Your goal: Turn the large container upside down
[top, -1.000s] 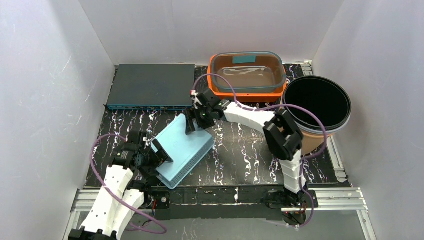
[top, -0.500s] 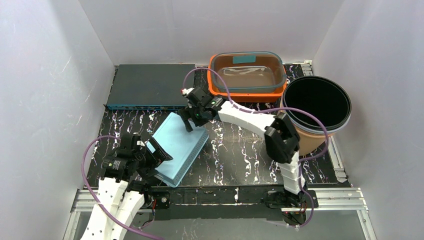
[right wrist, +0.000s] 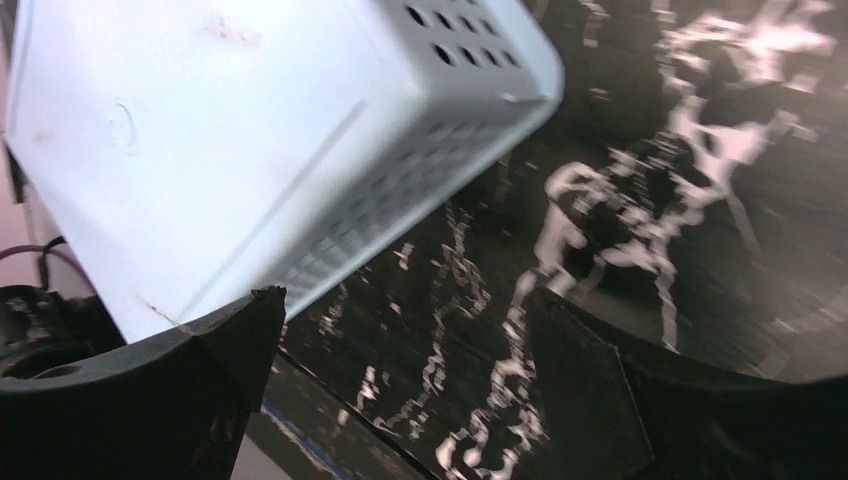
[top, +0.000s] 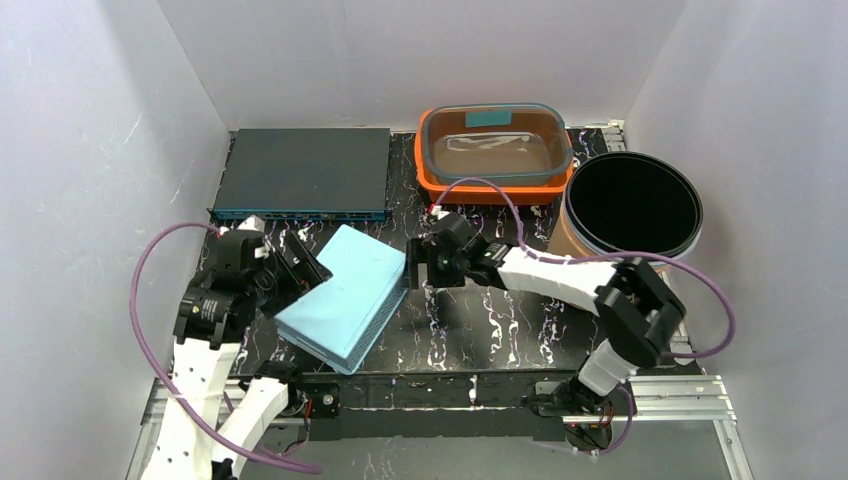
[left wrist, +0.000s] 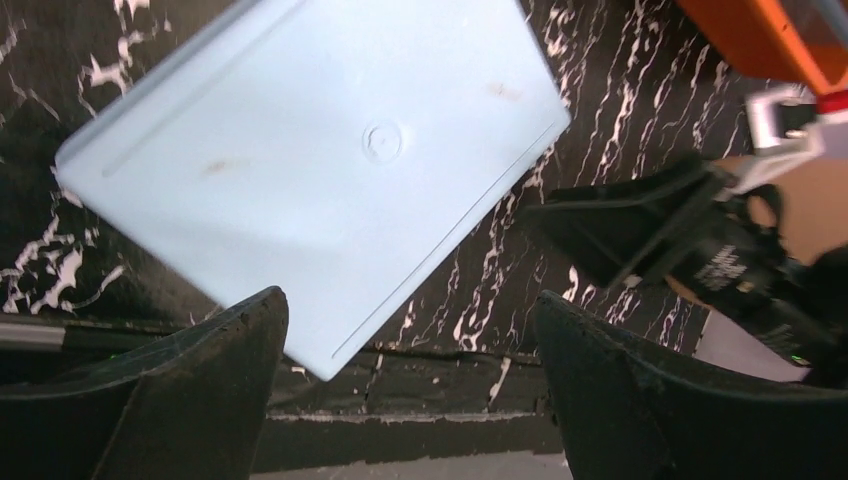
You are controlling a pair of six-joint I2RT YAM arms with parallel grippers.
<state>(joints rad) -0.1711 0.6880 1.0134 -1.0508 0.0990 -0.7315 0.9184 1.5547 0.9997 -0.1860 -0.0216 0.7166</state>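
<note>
Pale blue perforated plastic container (top: 345, 295) lies base-up on the black marbled mat (top: 480, 320), near-left of centre. Left gripper (top: 300, 268) and right gripper (top: 412, 268) flank it, both spread wide and empty. The risk: a careless pull-away clips an edge and shoves or flips it upright.

Log for your record: the large container (top: 345, 295) reads pale blue, its flat face plain apart from a few faint brown smudges and its side wall dotted with rows of small holes. The table (top: 480, 320) is black with white marble veining. Behind, you have a dark slate flat box (top: 305, 170) with a teal front edge, an orange tub (top: 490, 190) under a clear lid (top: 495, 150) bearing a teal label (top: 487, 118), and a tan round bin (top: 572, 238) with black interior and white rim; arms (top: 545, 275) white with black joints, cables (top: 137, 285) purple.
</note>
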